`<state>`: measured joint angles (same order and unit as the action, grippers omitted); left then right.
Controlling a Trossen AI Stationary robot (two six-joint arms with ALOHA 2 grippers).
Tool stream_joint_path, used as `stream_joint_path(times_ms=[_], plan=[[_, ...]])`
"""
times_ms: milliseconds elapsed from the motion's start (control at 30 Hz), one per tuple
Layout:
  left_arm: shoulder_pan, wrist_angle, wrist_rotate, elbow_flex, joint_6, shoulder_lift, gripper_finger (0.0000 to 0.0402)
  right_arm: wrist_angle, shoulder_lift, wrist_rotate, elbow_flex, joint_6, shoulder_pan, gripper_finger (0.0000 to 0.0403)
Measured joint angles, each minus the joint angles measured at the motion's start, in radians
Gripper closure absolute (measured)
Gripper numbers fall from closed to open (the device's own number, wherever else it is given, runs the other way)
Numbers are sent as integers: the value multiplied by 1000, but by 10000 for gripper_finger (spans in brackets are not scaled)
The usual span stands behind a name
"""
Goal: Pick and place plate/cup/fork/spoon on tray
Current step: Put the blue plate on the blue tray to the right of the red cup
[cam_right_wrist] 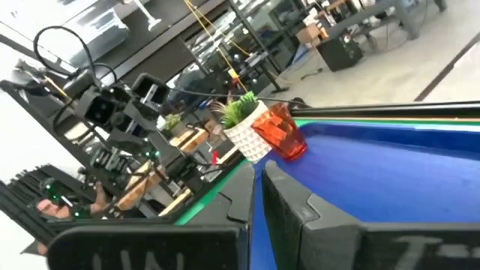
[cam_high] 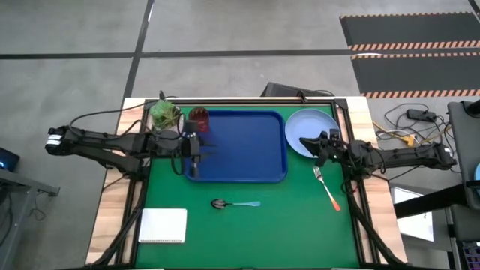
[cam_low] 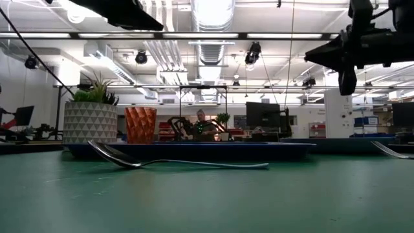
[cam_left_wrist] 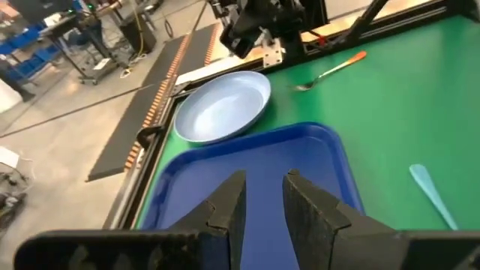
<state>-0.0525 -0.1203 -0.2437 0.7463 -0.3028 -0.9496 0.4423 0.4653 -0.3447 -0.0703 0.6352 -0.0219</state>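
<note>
tray [cam_high: 247, 165] lies at table centre. plate [cam_high: 310, 129] sits just beside its right rim, cup [cam_high: 199, 116] in its far left corner, fork [cam_high: 327, 188] and spoon [cam_high: 234, 204] on the table nearer. left pincer [cam_high: 194, 154] hangs over the tray's left edge, narrow and empty; right pincer [cam_high: 309, 144] hovers at the plate's near edge, nearly closed, empty. judged step: reaching for the plate. next: descend, pinch its rim.

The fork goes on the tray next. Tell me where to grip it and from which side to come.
Grip the fork at the middle of its orange-red handle, coming straight down from above with the right hand, which hangs nearest. It lies flat on the green mat, tines toward the plate, so close the fingers across the slim handle; from the side there is little to catch.
</note>
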Motion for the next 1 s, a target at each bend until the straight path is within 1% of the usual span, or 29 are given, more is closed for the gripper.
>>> stream_joint_path(times_ms=[167, 333, 400, 667, 733, 833, 900, 1000], plan=[[1, 13, -28, -64, -44, 68, 331, -17, 88, -12, -87, -4, -2, 385], [0, 106, -43, -120, -77, 127, 331, -201, 191, -105, -213, 16, -3, 385], [0, 112, -44, -129, -79, 143, 331, -327, 240, -128, -280, 56, -7, 385], [1, 113, -51, -148, -79, 182, 331, -936, 454, -123, -568, 284, -58, 385], [1, 116, -53, -151, -79, 189, 331, -1088, 507, -97, -618, 325, -71, 385], [1, 119, -59, -154, -78, 195, 331, -1194, 567, -23, -676, 338, -93, 385], [0, 115, -81, -161, -77, 198, 331, -1210, 598, 44, -692, 295, -110, 385], [1, 135, -133, -167, -77, 197, 331, -1190, 637, 149, -696, 150, -131, 386]])
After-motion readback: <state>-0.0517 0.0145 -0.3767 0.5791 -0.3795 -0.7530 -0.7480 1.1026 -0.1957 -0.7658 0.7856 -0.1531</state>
